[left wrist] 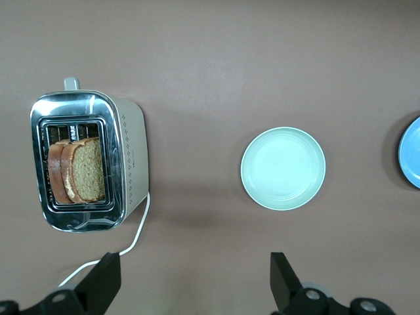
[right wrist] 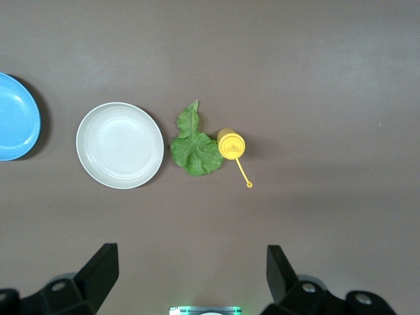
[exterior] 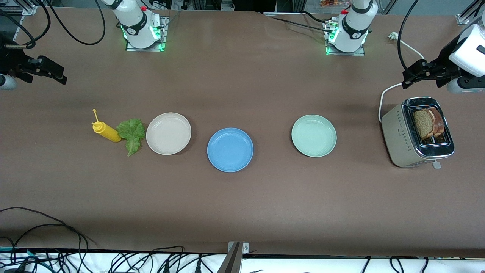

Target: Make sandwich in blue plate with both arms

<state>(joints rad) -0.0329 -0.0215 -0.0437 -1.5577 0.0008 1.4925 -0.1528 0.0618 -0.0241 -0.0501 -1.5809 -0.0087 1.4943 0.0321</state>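
Note your blue plate (exterior: 230, 149) between round beige plate (exterior: 168, 133) and mint plate (exterior: 313, 135); ruffled lettuce (exterior: 131, 133) touches a yellow bottle (exterior: 106, 131); bread slices (exterior: 427, 123) stand in the toaster (exterior: 398, 140). Left gripper (exterior: 406, 80) at the toaster's twelve o'clock and right gripper (exterior: 60, 75) both hover, fingers released.

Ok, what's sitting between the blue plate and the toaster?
Only the mint plate, standing apart from both the blue plate and the toaster; otherwise that stretch is bare table. The front view shows it best.
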